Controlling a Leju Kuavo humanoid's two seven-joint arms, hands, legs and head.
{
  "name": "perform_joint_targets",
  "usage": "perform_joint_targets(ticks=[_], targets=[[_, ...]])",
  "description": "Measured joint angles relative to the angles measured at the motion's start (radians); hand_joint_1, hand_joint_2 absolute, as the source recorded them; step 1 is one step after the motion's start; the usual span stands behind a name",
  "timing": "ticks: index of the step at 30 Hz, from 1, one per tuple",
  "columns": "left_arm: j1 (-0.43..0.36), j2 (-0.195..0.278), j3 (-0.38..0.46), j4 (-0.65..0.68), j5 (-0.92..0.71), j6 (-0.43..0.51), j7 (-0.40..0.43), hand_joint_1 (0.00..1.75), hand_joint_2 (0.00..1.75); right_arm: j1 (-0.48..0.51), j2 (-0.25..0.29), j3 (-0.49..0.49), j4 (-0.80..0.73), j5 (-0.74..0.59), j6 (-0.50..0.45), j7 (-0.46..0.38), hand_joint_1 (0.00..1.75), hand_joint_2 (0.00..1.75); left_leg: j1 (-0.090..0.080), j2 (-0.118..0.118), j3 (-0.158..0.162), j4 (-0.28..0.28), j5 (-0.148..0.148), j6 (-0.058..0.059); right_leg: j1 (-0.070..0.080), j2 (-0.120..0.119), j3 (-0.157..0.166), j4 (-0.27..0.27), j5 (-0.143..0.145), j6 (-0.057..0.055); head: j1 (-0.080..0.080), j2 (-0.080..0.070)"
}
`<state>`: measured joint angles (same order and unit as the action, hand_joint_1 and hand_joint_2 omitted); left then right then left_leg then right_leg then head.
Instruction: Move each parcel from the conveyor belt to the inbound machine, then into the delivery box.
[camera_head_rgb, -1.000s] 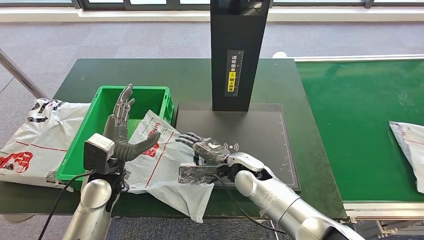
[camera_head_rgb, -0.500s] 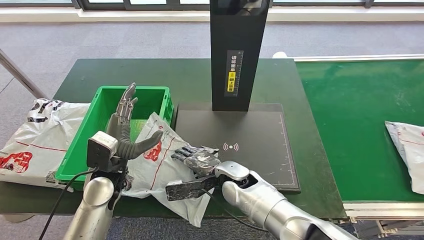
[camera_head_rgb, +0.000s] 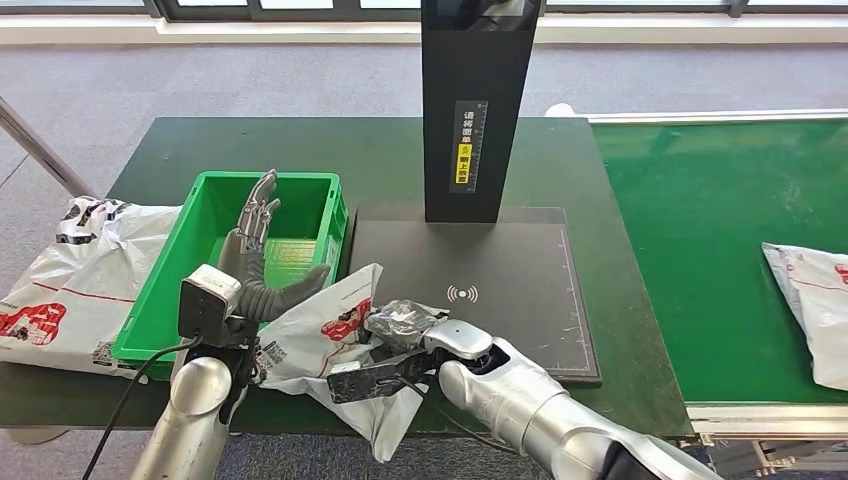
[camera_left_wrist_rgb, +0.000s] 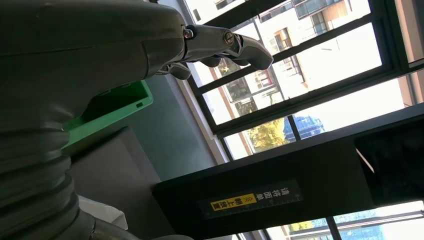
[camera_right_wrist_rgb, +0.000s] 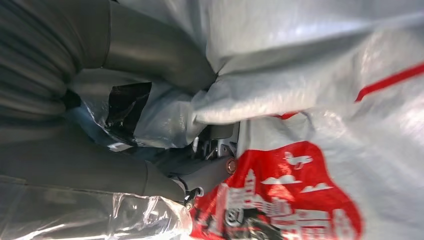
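While right robot hand (camera_head_rgb: 400, 325) grips parcel (camera_head_rgb: 325, 340), red print unreadable.

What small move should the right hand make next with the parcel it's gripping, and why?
Probably lift and carry it left over the green plastic crate. The right hand grips the white plastic parcel with red print, which hangs off the table's front edge beside the crate; the left hand hovers open above the crate.
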<state>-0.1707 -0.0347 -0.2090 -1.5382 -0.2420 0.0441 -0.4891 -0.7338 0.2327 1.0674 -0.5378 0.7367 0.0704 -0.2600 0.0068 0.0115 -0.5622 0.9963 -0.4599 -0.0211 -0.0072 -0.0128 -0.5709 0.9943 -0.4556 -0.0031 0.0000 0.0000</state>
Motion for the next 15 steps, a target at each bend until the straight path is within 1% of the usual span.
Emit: perform_joint_targets(ticks=[10, 15], targets=[[0.004, -0.001, 0.0, -0.002, -0.001, 0.0, 0.0, 0.0, 1.75, -0.001, 0.0, 0.0, 0.006, -0.002, -0.006, 0.005, 1.75, 1.75, 0.0, 0.0, 0.0, 0.0, 0.0, 0.0, 0.0, 0.0, 0.0, 0.0, 0.0, 0.0, 0.0, 0.0], [0.012, -0.001, 0.0, -0.011, -0.005, 0.0, 0.001, 0.0, 1.75, -0.013, -0.016, -0.002, -0.002, -0.013, -0.066, 0.044, 1.75, 1.75, 0.0, 0.0, 0.0, 0.0, 0.0, 0.0, 0.0, 0.0, 0.0, 0.0, 0.0, 0.0, 0.0, 0.0]])
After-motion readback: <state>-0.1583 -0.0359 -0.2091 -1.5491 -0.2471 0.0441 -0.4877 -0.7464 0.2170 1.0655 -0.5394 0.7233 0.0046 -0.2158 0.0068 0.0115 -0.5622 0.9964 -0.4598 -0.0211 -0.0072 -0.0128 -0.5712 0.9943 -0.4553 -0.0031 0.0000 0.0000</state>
